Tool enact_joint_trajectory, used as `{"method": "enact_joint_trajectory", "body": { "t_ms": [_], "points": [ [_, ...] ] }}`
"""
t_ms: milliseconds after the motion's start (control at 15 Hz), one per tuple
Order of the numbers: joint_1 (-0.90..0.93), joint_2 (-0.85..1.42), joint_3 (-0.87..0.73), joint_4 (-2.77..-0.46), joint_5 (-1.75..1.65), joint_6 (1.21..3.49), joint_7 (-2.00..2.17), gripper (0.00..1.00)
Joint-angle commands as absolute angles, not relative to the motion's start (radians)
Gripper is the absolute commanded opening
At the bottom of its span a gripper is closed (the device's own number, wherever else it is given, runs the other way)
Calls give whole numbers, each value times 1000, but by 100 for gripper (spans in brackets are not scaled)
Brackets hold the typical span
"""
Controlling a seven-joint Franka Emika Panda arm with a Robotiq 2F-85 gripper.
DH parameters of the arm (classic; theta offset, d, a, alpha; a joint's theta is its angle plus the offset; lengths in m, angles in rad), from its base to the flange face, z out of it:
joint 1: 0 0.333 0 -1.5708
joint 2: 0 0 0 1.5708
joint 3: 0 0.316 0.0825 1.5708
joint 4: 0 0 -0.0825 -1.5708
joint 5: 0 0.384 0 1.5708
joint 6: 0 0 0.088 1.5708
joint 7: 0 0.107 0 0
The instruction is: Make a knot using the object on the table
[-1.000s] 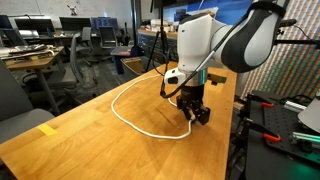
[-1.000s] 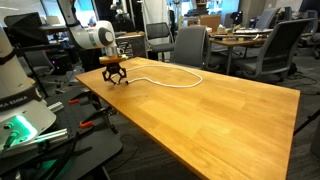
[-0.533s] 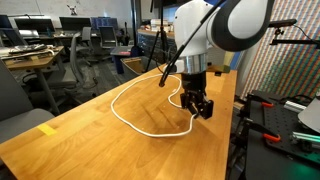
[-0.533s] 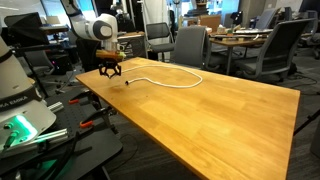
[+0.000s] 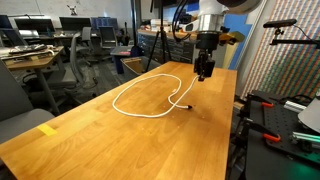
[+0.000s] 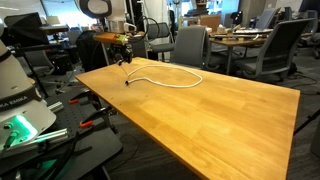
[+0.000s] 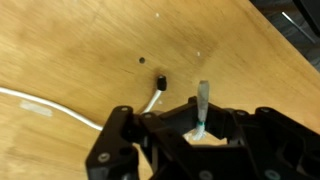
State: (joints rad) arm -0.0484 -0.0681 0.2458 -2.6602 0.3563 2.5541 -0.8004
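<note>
The tool (image 5: pixel 203 74) has risen to upper right, closed, apparently pinching the white cord (image 7: pixel 30 101) above the bench (image 5: pixel 90 140).

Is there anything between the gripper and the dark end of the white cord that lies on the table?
Nothing visible does. The gripper hangs shut above the table, and the dark end of the cord lies on bare wood below it. Whether the white strip between its jaws is cord, I cannot tell.
</note>
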Motion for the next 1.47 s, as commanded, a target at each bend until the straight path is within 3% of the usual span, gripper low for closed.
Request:
{"method": "enact_joint_trajectory", "body": {
  "t_ms": [0, 467, 533, 667, 1200, 1400],
  "points": [
    [-40, -254, 64, -2819, 409, 2561, -815, 0],
    [-174, -204, -293, -2770, 362, 2574, -825, 0],
    [-178, -199, -320, -2770, 375, 2556, -838, 25],
    [-168, -191, -338, -2770, 377, 2498, -850, 34],
    [23, -157, -117, -2771, 380, 2389, -770, 95],
    [118, -65, 28, -2746, 293, 2462, -601, 100]
  ]
}}
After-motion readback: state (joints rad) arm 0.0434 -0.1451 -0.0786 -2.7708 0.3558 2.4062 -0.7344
